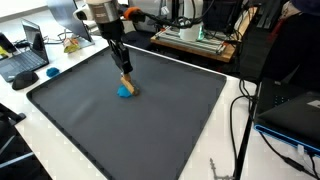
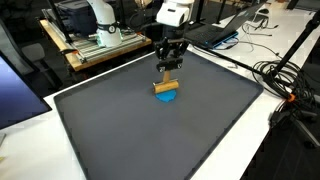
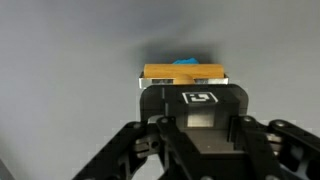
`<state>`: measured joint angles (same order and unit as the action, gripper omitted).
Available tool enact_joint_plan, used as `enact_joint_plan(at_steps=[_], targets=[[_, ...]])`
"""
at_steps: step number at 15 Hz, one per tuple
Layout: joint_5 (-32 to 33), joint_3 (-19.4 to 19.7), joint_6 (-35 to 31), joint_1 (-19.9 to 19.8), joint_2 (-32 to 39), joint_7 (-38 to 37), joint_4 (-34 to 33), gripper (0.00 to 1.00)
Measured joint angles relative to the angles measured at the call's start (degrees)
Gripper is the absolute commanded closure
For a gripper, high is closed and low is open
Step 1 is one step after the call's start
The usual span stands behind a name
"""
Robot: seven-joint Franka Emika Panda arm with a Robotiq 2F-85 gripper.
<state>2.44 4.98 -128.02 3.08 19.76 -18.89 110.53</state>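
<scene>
As the wrist view shows, the pincer (image 3: 186, 88) is closed on a wooden roller (image 3: 183, 73), which spans the gap between the jaws. Directly beyond the roller's far edge, a blue piece (image 3: 186, 61) appears as a narrow strip, the rest hidden by the roller.

In both exterior views the arm points downward and the roller hangs from the pincer tips. Its lower end meets the top of the blue piece (image 2: 167, 97), which lies on a dark grey mat (image 2: 120, 130). Roller and blue piece sit in the part of the mat nearer the robot's base, well clear of every mat edge.

The mat covers most of a white bench (image 2: 35, 150). Past the mat's edge, in an exterior view, a laptop (image 1: 22, 62) stands open on the bench. A wooden rack (image 1: 195, 40) carrying electronics sits behind the arm. Black cables (image 2: 275, 75) trail over the bench beside the mat.
</scene>
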Motion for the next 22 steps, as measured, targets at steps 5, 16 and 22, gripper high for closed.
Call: enact_joint_plan(at_steps=[5,16,22], targets=[[0.0,0.0,2.6,0.0,1.5,1.7,-2.5,0.78],[0.0,-0.7,7.5,-0.8,3.9,7.4,-6.6,0.78],[0.0,-0.8,9.0,-1.0,4.1,9.2,-7.0,0.78]])
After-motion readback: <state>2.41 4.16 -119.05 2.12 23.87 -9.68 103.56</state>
